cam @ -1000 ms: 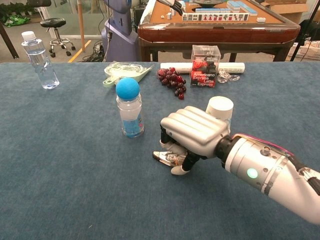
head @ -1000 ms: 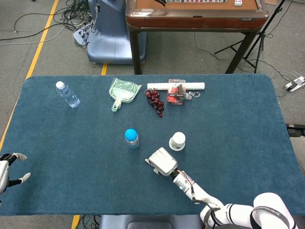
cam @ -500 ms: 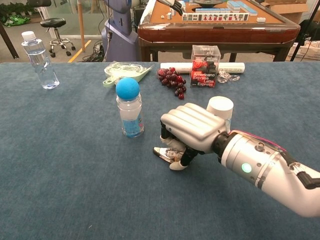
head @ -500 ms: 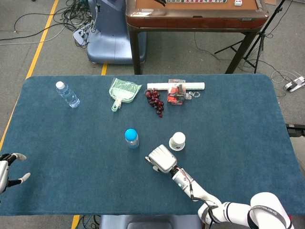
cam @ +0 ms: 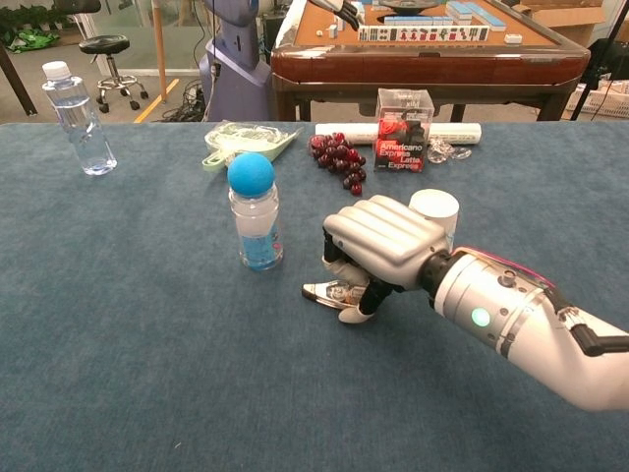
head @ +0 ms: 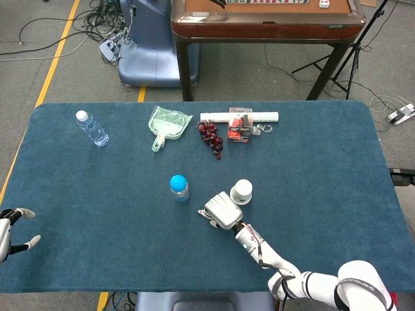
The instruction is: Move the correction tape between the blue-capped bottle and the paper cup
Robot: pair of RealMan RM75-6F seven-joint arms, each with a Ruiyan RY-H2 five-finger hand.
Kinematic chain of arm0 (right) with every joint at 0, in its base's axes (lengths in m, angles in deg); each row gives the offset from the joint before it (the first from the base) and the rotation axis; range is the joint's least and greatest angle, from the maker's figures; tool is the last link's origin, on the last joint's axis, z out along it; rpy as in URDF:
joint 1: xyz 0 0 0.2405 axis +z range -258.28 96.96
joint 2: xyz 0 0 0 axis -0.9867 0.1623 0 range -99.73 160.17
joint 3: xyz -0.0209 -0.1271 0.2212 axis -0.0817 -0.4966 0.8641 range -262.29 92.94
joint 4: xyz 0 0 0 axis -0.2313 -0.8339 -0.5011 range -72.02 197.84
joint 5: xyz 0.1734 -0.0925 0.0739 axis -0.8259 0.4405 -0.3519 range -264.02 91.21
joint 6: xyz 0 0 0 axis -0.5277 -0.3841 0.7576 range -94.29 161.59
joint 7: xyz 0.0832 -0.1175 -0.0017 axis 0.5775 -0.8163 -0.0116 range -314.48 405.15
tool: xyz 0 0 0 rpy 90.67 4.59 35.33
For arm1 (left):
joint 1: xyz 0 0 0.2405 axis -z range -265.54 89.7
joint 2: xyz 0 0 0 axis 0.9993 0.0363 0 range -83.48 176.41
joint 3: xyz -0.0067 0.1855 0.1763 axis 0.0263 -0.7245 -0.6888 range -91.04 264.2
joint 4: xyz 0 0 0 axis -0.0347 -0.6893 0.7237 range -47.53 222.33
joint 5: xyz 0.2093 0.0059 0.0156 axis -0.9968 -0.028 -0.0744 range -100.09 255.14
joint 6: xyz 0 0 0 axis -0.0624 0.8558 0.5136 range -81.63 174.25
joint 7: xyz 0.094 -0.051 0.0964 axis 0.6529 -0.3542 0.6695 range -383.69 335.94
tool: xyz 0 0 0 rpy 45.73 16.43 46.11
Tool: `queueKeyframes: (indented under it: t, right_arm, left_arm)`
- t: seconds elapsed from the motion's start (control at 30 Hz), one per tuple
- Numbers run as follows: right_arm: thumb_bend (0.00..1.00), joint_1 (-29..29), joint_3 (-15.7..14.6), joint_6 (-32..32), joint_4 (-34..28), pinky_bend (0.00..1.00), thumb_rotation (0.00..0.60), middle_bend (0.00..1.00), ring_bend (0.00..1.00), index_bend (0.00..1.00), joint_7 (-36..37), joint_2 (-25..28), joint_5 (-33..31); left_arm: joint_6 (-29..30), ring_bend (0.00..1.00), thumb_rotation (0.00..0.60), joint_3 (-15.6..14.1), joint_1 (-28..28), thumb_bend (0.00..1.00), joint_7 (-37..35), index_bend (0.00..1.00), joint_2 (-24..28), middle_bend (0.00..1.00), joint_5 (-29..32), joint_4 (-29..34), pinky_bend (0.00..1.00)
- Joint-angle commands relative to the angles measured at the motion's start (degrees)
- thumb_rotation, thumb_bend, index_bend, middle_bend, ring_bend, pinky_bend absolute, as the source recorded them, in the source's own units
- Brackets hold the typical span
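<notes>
Blue felt tabletop (head: 324,194) w/ right hand (cam: 385,243) clamped on clear-shelled correction tape (cam: 332,292); left hand (head: 9,231) apart.

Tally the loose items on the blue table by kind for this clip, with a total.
Bottles: 2 (blue-capped bottle, white-capped bottle)
Paper cup: 1
Correction tape, under the right hand: 1
Dustpan: 1
Grape bunch: 1
Red box: 1
White tube: 1
Clear object beside the red box: 1
Total: 9

Grey floor (head: 58,71), brown mahjong table (head: 259,26), stool (cam: 106,46)
</notes>
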Motion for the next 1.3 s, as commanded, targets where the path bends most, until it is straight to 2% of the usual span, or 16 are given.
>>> queueKeyframes:
  t: [0.03,1.3]
  right_arm:
    - [0.00,0.1,0.2,0.3,0.4,1.00,0.600,1.00,1.00,1.00,0.0,-0.3,-0.1]
    - [0.00,1.3,3.1,3.0,9.5,1.00,0.600,1.00,1.00,1.00,-0.1,-5.3,-2.3]
  left_arm:
    - [0.0,0.33,0.600,0.0,0.0,0.09,0.0,0.43,0.0,0.43,0.1,0.0,0.50]
    - [-0.1,0.33,0.600,0.0,-0.2,0.09,-0.9,0.43,0.4,0.43,-0.1,0.2,0.50]
